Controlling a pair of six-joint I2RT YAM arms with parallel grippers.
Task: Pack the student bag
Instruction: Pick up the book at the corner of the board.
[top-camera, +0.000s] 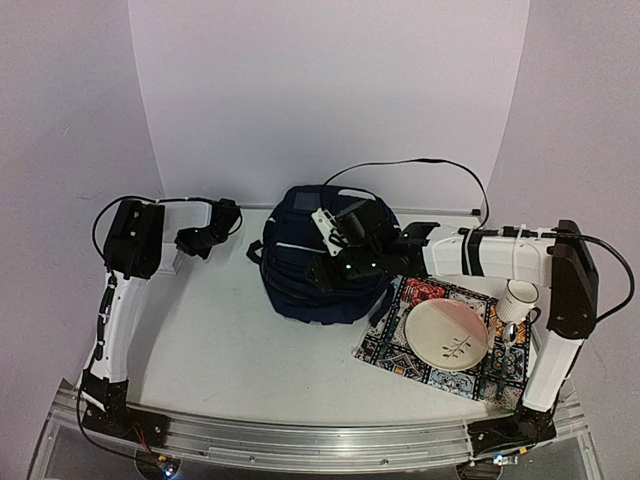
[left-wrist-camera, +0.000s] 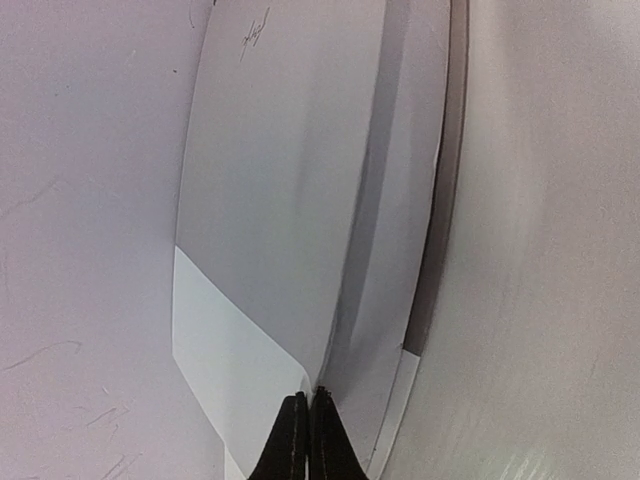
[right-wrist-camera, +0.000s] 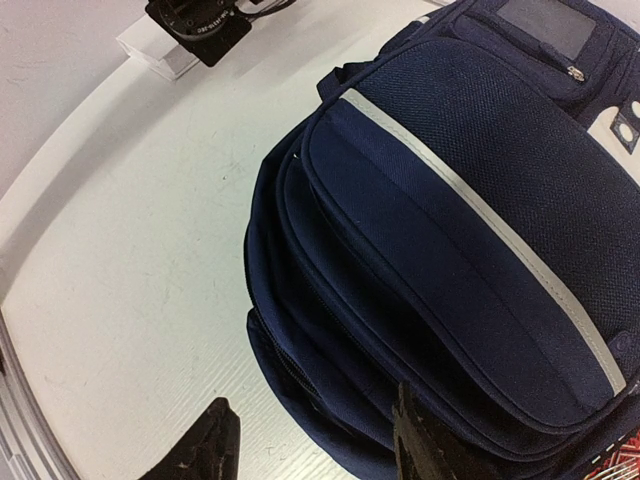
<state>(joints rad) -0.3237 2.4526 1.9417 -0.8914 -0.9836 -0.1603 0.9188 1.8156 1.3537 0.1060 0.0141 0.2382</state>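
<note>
The student bag (top-camera: 285, 280) is lying in the middle of the table (top-camera: 200, 340). It is navy with white stripes, and every zip (right-wrist-camera: 572, 72) you can see on it is looking closed.

Your right hand (right-wrist-camera: 310, 420) is hovering low over the bag. Its fingers (right-wrist-camera: 205, 450) are standing about halfway apart with nothing between them. In the wrist view, one finger is showing against the bare table and the other against the fabric. You cannot tell whether either is touching the bag.

Your left hand (left-wrist-camera: 308, 400) is pinched fully closed on nothing. It is raised off to the left, well apart from the bag, and pointing down at a white box.

Just right of the bag, a patterned mat (top-camera: 400, 345) is carrying a plate (top-camera: 447, 335) and a mug (top-camera: 518, 298).

Judging from this, packing is barely under way. Nothing is visibly going in and no pocket is standing open. Opening a zip is probably coming first.
</note>
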